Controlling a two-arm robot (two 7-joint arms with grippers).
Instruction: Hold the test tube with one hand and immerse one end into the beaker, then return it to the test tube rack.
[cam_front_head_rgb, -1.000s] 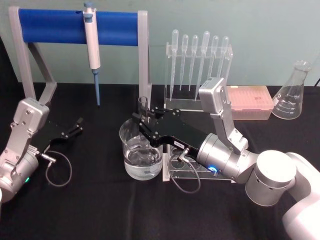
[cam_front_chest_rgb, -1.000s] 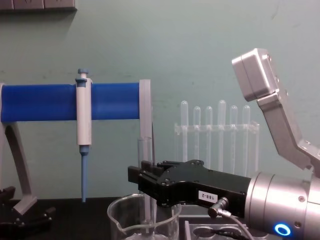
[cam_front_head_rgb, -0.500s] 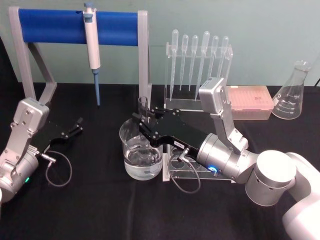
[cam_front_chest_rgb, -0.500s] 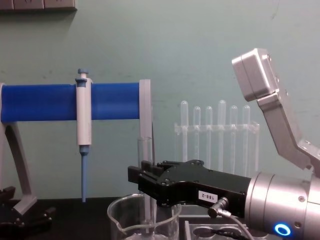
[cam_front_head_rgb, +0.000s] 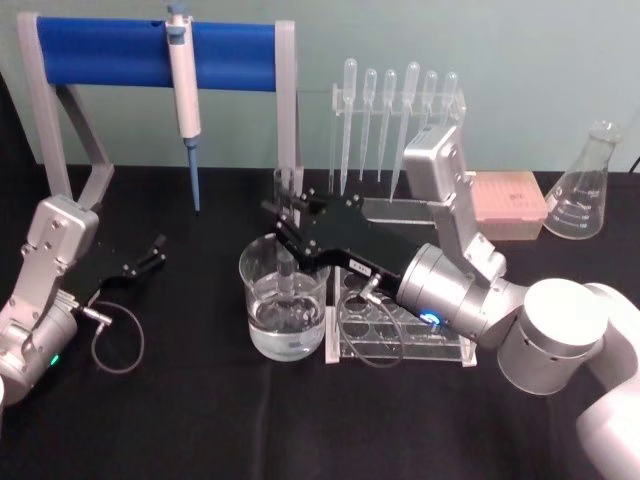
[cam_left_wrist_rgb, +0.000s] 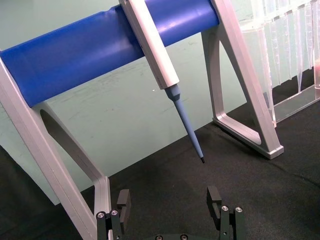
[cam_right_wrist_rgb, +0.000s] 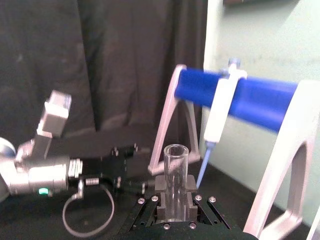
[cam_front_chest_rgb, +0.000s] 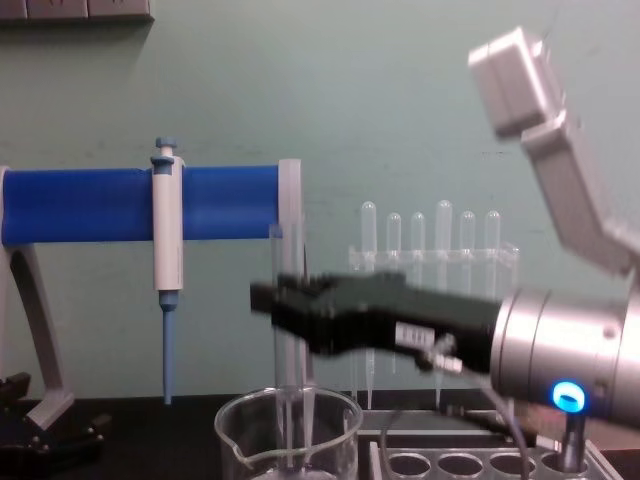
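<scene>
The test tube (cam_front_head_rgb: 284, 192) stands upright in my right gripper (cam_front_head_rgb: 287, 228), which is shut on its middle, above the beaker (cam_front_head_rgb: 262, 330) holding clear liquid. From the chest, the test tube (cam_front_chest_rgb: 285, 370) reaches down past the rim of the beaker (cam_front_chest_rgb: 330, 440), with the right gripper (cam_front_chest_rgb: 272, 298) well above that rim. The right wrist view has the test tube (cam_right_wrist_rgb: 175, 170) clamped in the right gripper (cam_right_wrist_rgb: 175, 186). My left gripper (cam_front_head_rgb: 150, 255) rests open on the table at the left; its fingers (cam_left_wrist_rgb: 122, 200) are spread apart with nothing between them.
A blue bar stand (cam_front_head_rgb: 110, 52) carries a white-and-blue pipettor (cam_front_head_rgb: 183, 85) behind the beaker. A clear tube rack (cam_front_head_rgb: 400, 340) sits right of the beaker. Behind it are a pipette rack (cam_front_head_rgb: 395, 110), a pink box (cam_front_head_rgb: 505, 200) and a conical flask (cam_front_head_rgb: 585, 190).
My right gripper has risen with the test tube, lifting its lower end higher inside the beaker. The left arm has not moved.
</scene>
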